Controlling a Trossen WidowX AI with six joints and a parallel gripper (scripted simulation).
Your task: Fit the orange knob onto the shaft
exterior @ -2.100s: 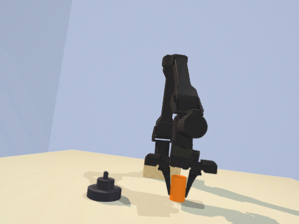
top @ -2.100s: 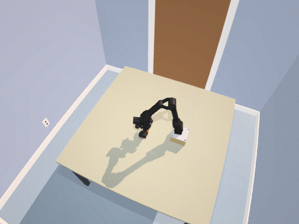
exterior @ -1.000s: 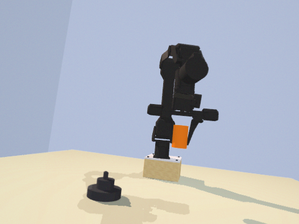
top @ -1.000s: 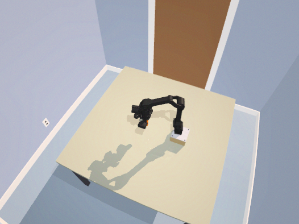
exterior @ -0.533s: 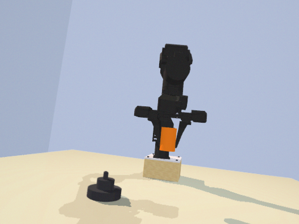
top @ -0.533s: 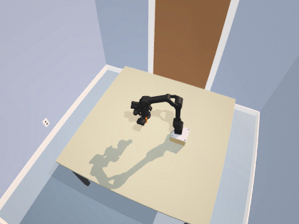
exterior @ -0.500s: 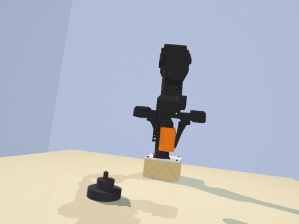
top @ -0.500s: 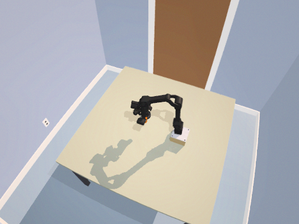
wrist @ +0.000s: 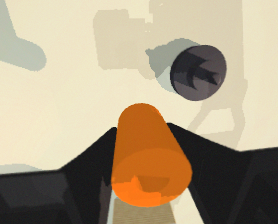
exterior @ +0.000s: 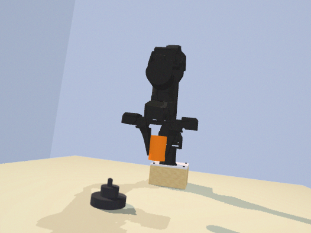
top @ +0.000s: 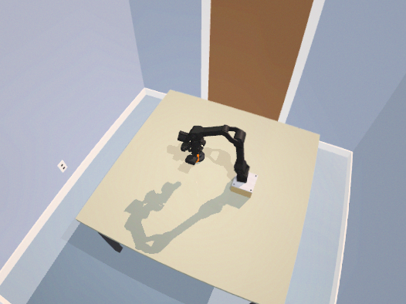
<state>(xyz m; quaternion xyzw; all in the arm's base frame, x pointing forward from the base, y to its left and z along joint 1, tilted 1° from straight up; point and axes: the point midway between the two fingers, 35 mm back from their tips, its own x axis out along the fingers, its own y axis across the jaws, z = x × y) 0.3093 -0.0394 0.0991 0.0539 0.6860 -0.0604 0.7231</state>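
The orange knob (top: 197, 156) (exterior: 158, 148) (wrist: 150, 150) is upright between the fingers of my gripper (exterior: 157, 152) (wrist: 141, 129), which is shut on it and holds it in the air above the table. The round dark pedestal (exterior: 108, 200) (wrist: 214, 62) stands on the table with its thin shaft (exterior: 110, 182) pointing up and bare. In the exterior view the knob is higher than the shaft and to its right; in the wrist view the pedestal is up and to the right of the knob. The shaft's flat side cannot be made out.
The arm's base block (top: 241, 190) (exterior: 168, 176) stands on the pale table (top: 262, 248) (exterior: 251, 190). Shadows of the arm fall across the table and over the pedestal. In the top view the arm largely covers the pedestal.
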